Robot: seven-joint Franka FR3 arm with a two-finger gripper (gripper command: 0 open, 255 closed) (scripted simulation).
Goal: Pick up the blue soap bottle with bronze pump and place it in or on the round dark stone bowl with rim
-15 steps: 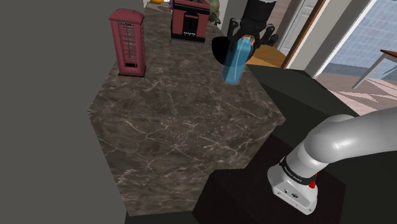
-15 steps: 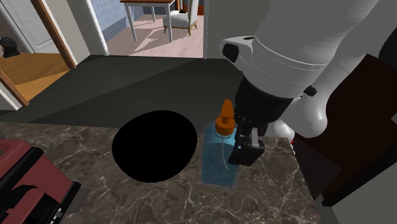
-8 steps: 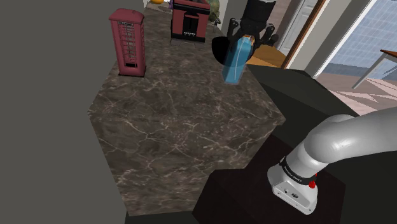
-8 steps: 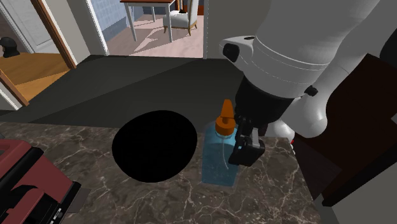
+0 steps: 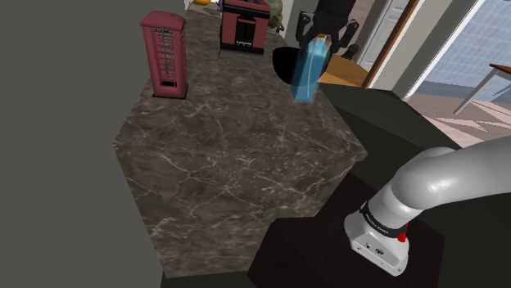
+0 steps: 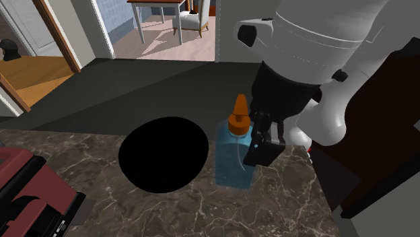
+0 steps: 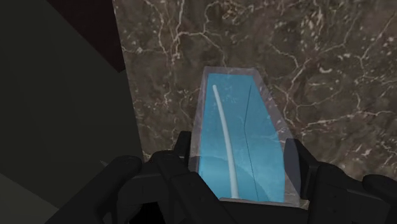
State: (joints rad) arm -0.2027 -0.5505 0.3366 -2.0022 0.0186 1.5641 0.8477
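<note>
The black pincer (image 6: pixel 261 149) was clenched on the blue soap bottle (image 6: pixel 232 160) below its orange pump top (image 6: pixel 238 121), holding it upright just beside the round black bowl (image 6: pixel 163 153) near the edge of the dark marble bench (image 6: pixel 168 212).

Shoulder view: set high, beside and a little behind the arm's white base (image 5: pixel 383 233), looking down and away over the dark brown veined marble countertop (image 5: pixel 229 172) from well back.

Second exterior view: placed close above the counter's left side as seen in the shoulder view, tilted down, facing roughly toward the shoulder view's right, with the arm entering from its own right.

Wrist view: mounted on the hand, aimed down along the black gripper (image 7: pixel 240 159), very near the stone.

Shared by all three: the translucent blue soap bottle with orange pump (image 6: pixel 234 158) and the marble around it. Shared by both exterior views: the round black bowl (image 6: pixel 163 153).
</note>
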